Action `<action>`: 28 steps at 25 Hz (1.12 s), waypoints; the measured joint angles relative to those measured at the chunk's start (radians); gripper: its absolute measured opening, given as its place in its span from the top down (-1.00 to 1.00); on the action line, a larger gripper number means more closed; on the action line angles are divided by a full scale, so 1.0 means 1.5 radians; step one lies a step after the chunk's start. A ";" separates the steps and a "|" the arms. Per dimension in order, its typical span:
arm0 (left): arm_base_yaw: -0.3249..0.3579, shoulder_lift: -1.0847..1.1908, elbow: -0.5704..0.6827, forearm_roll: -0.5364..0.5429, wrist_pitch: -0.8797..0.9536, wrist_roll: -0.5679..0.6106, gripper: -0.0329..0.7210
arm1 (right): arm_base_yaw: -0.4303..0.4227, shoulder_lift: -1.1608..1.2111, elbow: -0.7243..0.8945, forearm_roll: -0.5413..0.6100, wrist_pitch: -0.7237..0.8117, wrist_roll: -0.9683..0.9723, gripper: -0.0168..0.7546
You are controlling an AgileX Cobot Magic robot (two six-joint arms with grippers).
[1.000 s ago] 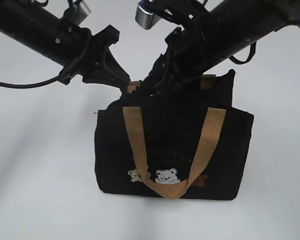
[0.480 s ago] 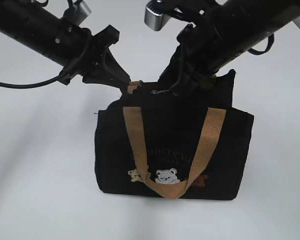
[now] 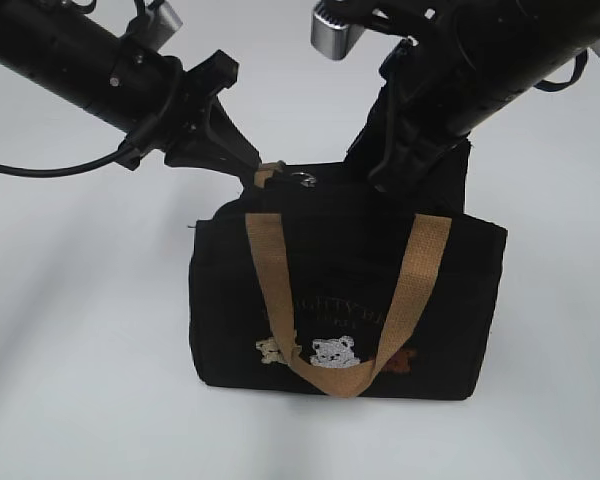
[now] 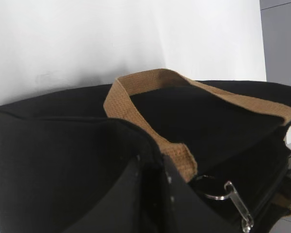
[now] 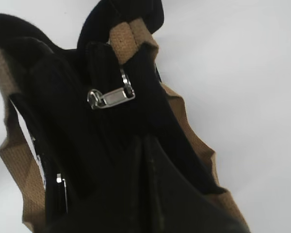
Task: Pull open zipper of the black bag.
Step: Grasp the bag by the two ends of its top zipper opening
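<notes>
The black bag stands upright mid-table, bears embroidered on its front. The zipper's silver pull tab lies free on the bag's top near the left end. My left gripper is shut on the bag's black fabric at the top left corner; the left wrist view shows its jaws pinching that edge, with the pull tab to their right. My right gripper hovers at the top right of the bag. Its jaws are shut, and the pull tab lies apart, just beyond their tips.
Tan webbing handles hang down the bag's front, and another strap arches over the top. The bag rests on a plain white table. Both black arms cross above the bag's back edge.
My right gripper closed and drew up and to the right, off the middle of the bag's top. The pull tab is now uncovered and stays near the left end. The left arm held still.
</notes>
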 joint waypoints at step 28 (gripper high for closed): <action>0.000 -0.056 0.002 0.014 0.051 0.001 0.84 | 0.008 0.043 0.000 0.151 -0.064 -0.124 0.38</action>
